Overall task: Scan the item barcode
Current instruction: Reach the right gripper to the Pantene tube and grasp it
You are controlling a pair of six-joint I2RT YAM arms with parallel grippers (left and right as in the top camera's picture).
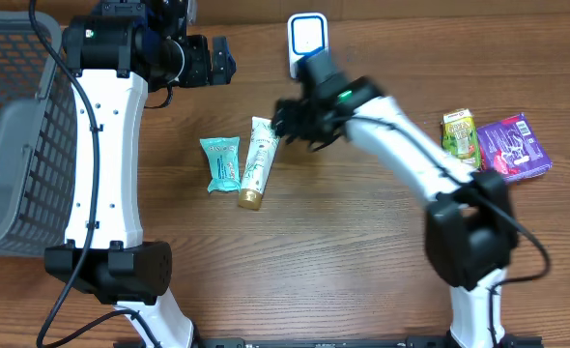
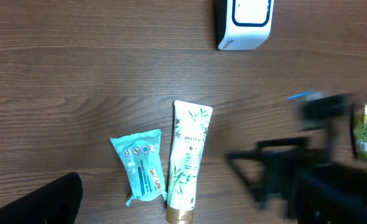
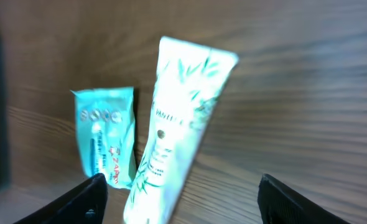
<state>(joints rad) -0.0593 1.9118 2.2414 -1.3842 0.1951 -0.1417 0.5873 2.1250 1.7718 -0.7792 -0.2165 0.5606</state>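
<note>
Two tools: right tool [image 1: 292, 121] spread and empty, blurred just beside the tube's crimped end; left tool [image 1: 215, 61] wide apart, empty.
Tube [image 1: 257, 162]: glossy white plastic, leaf print, gold cap, flat on the wood-grain worktop [image 1: 362, 251], just beside a crinkled teal packet [image 1: 221, 162].
Scanner [image 1: 307, 37]: white, rounded, at the far edge.
Both wrist views: dark fingertips [image 3: 78, 199] framing the tube.
Open room: bare front; grey mesh basket [image 1: 14, 135] left, green packet [image 1: 460, 133] and purple packet [image 1: 513, 147] right.

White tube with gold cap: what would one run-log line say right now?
white gold-capped tube: lying down, unheld | right gripper: open, near its crimped end | left gripper: open
</note>
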